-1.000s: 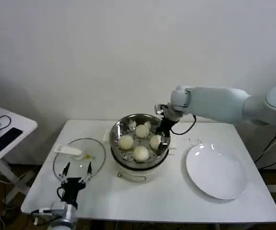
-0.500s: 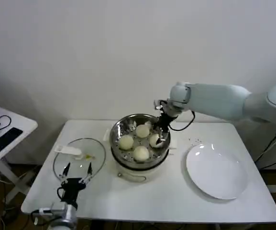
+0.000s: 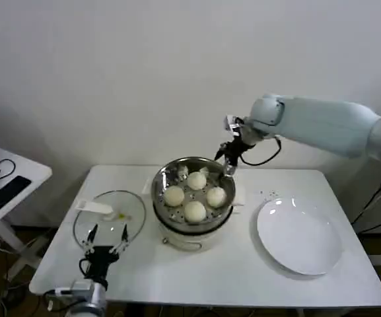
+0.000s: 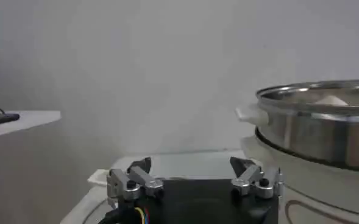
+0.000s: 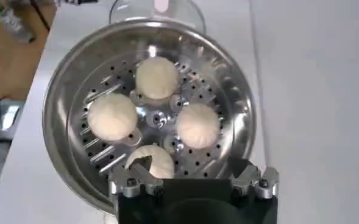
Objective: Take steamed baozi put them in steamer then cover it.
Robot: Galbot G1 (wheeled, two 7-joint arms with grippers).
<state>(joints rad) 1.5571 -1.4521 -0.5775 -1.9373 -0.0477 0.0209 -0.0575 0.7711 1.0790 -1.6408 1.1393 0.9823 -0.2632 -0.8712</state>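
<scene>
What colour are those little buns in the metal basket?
Cream-white buns, clearest in the right wrist view.

Steamer [image 3: 193,191] mouth open from above, mid-frame; right gripper [image 3: 227,156] hangs over its upper-right rim. Lid [image 3: 108,216] lower left, partly covered by the left gripper.

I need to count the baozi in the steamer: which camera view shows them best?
The right wrist view: it looks straight down into the steamer, showing all four baozi apart on the perforated bottom. The head view also shows four, from an angle. The left wrist view sees only one bun top above the rim.
</scene>
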